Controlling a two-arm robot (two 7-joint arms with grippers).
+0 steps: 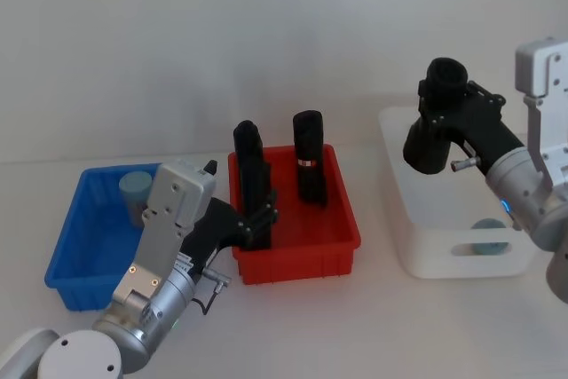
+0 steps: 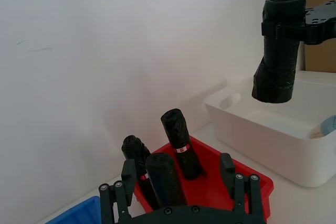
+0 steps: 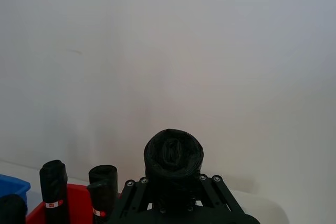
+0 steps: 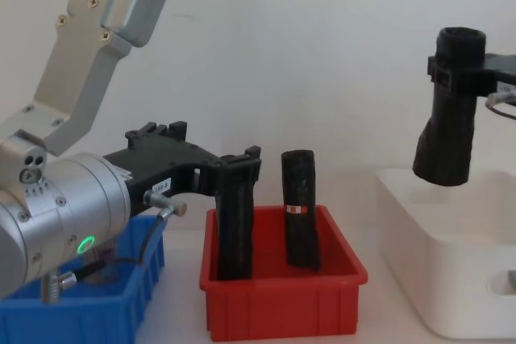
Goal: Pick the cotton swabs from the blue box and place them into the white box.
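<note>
One jar of cotton swabs with a pale teal lid stands in the blue box at the left. Another teal lid shows through the handle slot of the white box at the right, and in the left wrist view. My left gripper is open over the red bin, its fingers either side of a black roll. Above the white box, my right gripper is shut on another black roll, held tilted in the air.
The red bin sits between the blue and white boxes and holds three upright black rolls, two with a red-and-white band. A plain white wall stands behind the table.
</note>
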